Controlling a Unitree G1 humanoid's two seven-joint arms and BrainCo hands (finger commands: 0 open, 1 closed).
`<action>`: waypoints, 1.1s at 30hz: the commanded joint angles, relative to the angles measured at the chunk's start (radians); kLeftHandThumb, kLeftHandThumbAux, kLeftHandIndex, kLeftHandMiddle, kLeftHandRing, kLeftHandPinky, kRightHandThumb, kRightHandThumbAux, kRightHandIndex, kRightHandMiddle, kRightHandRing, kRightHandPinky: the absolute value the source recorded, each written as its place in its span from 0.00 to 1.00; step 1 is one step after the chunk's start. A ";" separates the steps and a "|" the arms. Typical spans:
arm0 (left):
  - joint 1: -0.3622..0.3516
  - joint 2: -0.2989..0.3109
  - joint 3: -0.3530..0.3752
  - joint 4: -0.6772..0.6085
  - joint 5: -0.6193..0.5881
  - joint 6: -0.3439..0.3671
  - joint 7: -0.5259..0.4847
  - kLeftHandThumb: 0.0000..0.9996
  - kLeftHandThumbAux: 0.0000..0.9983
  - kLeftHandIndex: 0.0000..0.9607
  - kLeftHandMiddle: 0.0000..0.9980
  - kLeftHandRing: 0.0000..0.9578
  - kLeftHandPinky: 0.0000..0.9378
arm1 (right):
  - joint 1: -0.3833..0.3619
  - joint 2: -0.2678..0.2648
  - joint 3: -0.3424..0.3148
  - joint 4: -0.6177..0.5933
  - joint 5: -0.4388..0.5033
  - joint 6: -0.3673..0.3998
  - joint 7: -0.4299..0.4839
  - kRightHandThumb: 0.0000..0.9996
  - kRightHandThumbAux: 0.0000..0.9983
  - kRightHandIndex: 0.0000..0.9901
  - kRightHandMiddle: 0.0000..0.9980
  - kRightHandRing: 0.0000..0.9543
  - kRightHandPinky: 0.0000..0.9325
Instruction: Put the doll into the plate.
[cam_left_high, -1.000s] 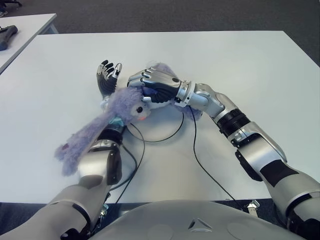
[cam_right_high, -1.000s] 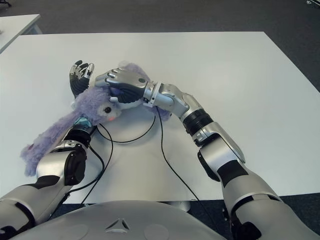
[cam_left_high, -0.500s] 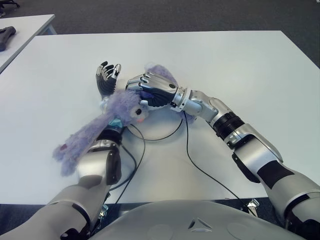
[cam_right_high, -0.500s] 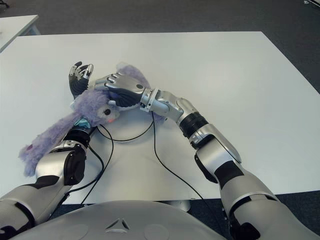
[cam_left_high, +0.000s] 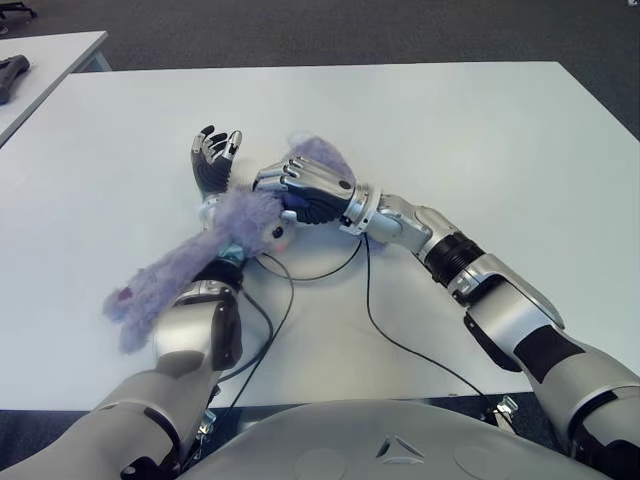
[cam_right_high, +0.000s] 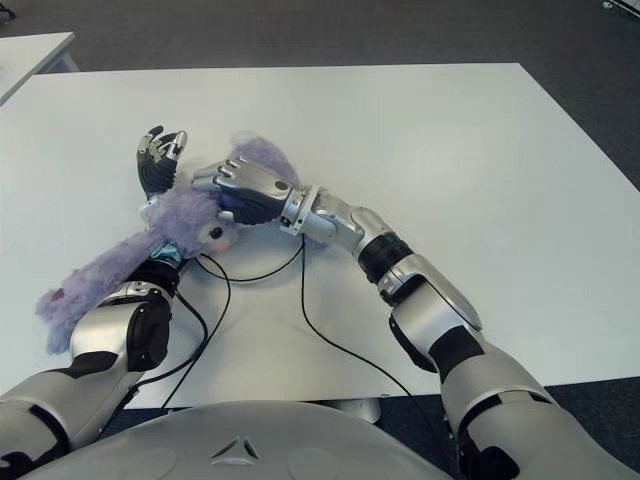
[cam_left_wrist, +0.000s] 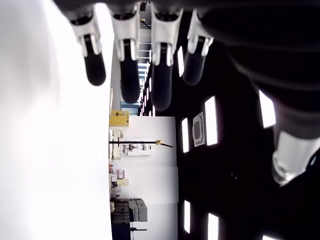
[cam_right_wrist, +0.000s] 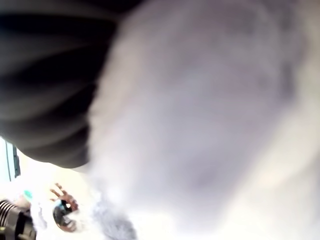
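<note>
A lavender-purple plush doll (cam_left_high: 215, 245) is shown with a paler muzzle, a pink nose, a dark eye, a teal band at the neck and a small red mark near the end of its long limb. The right robot hand (cam_left_high: 305, 185) is silver with black palm padding; the left robot hand (cam_left_high: 214, 160) is black and silver with black fingertips. The table (cam_left_high: 480, 140) is plain white, crossed by black cables (cam_left_high: 375, 320).

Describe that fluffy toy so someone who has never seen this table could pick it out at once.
On the white table, look at the robot's left forearm near the front edge. A long, floppy, lilac plush doll lies draped across it, its head under the right hand, whose fingers curl over it, beside the open, upturned left hand. It is the only soft, furry thing among metal arms and black cables.
</note>
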 joint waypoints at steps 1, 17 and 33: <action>0.291 -0.124 0.010 0.181 -0.029 0.014 -0.019 0.00 0.58 0.21 0.30 0.29 0.20 | 0.270 -0.079 0.181 0.127 -0.132 0.072 0.233 0.71 0.72 0.44 0.79 0.85 0.89; 0.290 -0.133 0.015 0.178 -0.033 0.000 -0.010 0.00 0.59 0.23 0.31 0.29 0.23 | 0.551 -0.278 0.159 -0.164 0.127 0.268 0.551 0.69 0.72 0.42 0.76 0.84 0.87; 0.290 -0.135 0.014 0.176 -0.032 -0.006 -0.007 0.00 0.56 0.23 0.28 0.28 0.24 | 0.554 -0.329 0.177 -0.331 0.173 0.316 0.598 0.25 0.67 0.01 0.09 0.18 0.26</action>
